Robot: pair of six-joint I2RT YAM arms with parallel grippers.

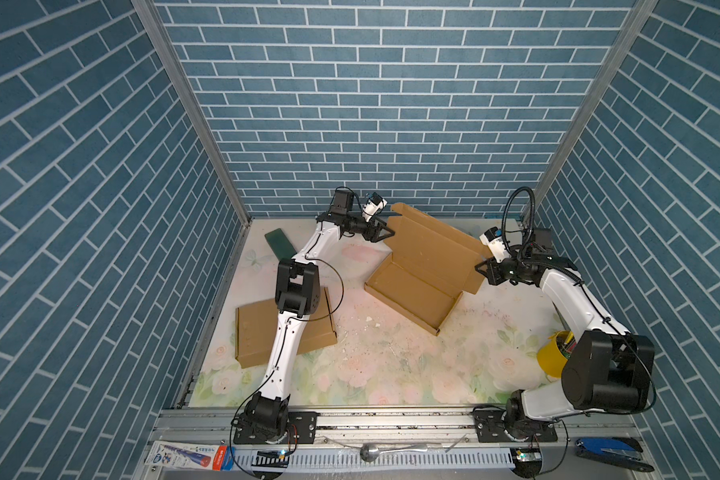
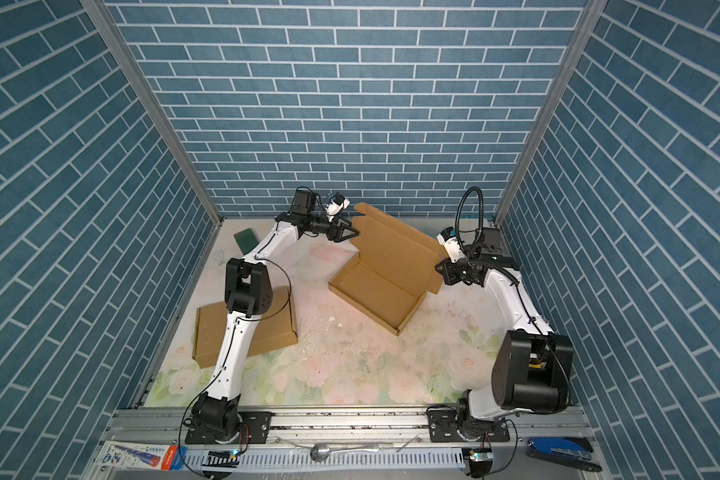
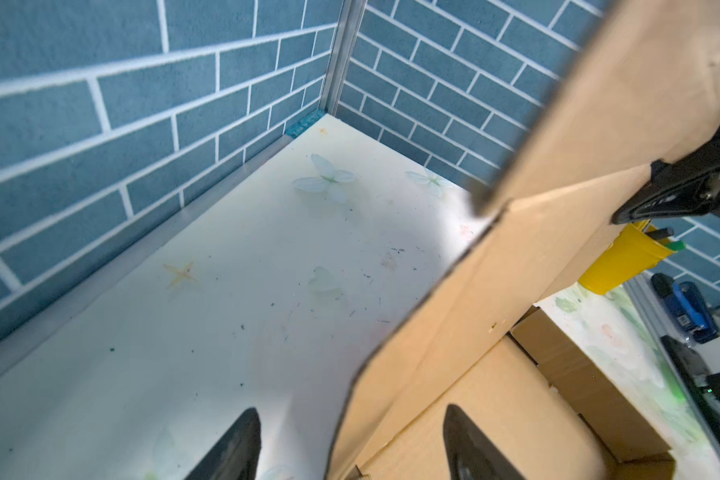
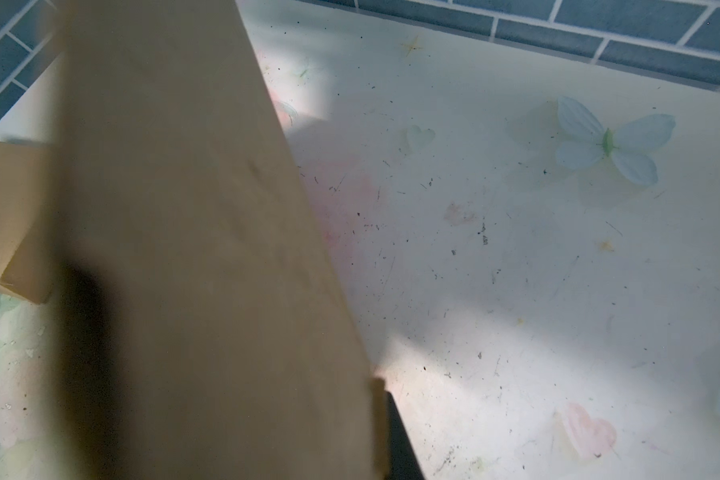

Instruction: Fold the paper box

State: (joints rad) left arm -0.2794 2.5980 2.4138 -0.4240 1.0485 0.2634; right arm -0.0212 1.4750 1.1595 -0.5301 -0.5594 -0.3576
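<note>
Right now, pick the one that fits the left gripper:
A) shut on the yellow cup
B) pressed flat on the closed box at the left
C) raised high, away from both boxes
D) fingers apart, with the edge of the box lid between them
D: in the left wrist view the left gripper shows its fingers apart, with the edge of the box lid running between them.

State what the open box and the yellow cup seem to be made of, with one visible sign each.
The open box looks like matt brown cardboard: plain tan faces, sharp creased folds. The yellow cup is probably plastic, smooth and evenly coloured; painted metal cannot be ruled out.
</note>
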